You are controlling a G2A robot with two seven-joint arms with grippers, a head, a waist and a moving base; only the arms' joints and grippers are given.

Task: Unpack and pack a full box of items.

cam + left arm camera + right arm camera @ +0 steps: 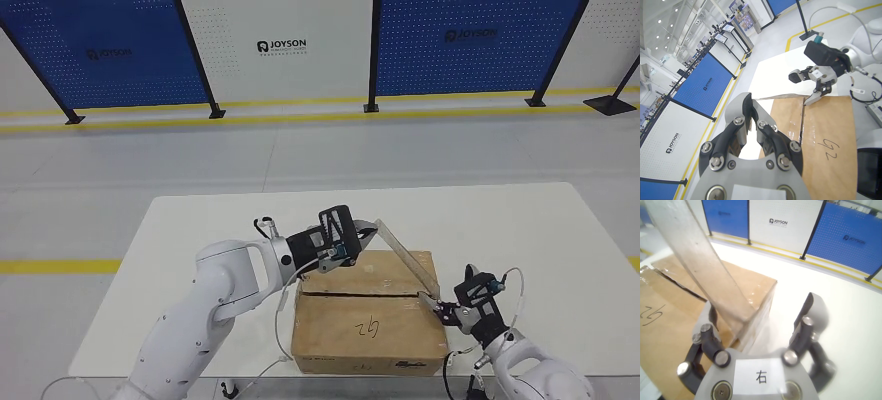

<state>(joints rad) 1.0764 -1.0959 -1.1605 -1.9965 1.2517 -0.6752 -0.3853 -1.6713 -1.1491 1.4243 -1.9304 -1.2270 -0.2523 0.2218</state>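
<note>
- Cardboard box [370, 320] sits near the desk's [200, 230] front edge, long axis running left to right, centre seam along that axis.
- My left pincer [751, 102] pinches a tape strip [400, 255], which slants down to the box's right end.
- My right pincer [761, 311] is spread there, one finger over the box top.

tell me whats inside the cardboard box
Nothing inside shows: the cardboard box is closed, with only a thin dark seam across its top. The left gripper holds the tape strip peeled up from it.
</note>
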